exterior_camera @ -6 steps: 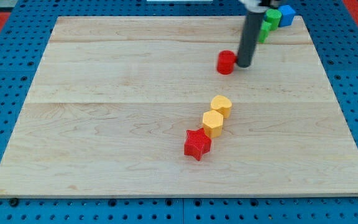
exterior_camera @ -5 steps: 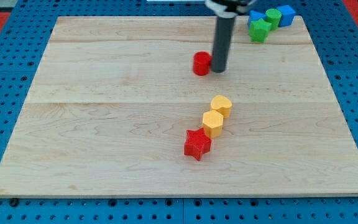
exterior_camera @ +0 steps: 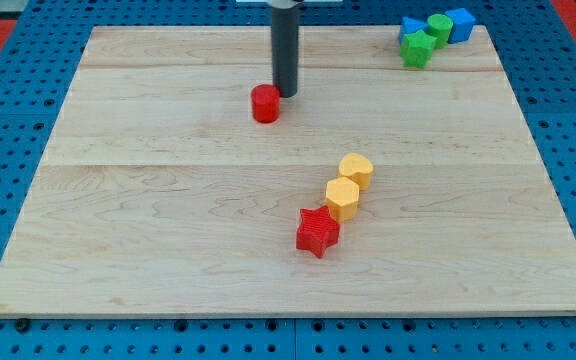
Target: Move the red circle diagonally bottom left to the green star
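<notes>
The red circle (exterior_camera: 265, 104) lies on the wooden board (exterior_camera: 168, 200), left of centre in the upper half. My tip (exterior_camera: 285, 94) stands just to its upper right, touching or almost touching it. The green star (exterior_camera: 417, 49) sits far off at the view's top right corner, pressed against a green round block (exterior_camera: 438, 28).
Two blue blocks (exterior_camera: 459, 23) flank the green ones at the top right. Two yellow blocks (exterior_camera: 356, 170) (exterior_camera: 343, 198) and a red star (exterior_camera: 317, 231) form a diagonal line below centre.
My tip has swept to the view's left, pushing the red circle left with it, away from the green star. The other blocks have not moved.
</notes>
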Robot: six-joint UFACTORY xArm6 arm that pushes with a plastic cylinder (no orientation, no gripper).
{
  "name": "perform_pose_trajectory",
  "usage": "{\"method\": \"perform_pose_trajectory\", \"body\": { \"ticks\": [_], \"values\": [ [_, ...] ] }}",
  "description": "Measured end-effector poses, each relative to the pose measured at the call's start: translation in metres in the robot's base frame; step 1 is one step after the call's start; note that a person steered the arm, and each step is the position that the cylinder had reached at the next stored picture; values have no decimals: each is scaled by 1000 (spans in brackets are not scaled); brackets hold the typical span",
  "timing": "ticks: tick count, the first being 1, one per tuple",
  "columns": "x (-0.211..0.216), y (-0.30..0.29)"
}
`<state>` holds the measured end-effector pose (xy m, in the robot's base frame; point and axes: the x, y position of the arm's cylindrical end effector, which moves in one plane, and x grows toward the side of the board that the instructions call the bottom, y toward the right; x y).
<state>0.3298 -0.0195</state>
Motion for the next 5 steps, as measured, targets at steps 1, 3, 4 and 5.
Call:
{"method": "perform_pose_trajectory", "body": {
  "ticks": [1,3,4,5],
  "values": [
    [11,-31],
    [15,-65],
    [22,-93],
    [37,-95]
  ]
}}
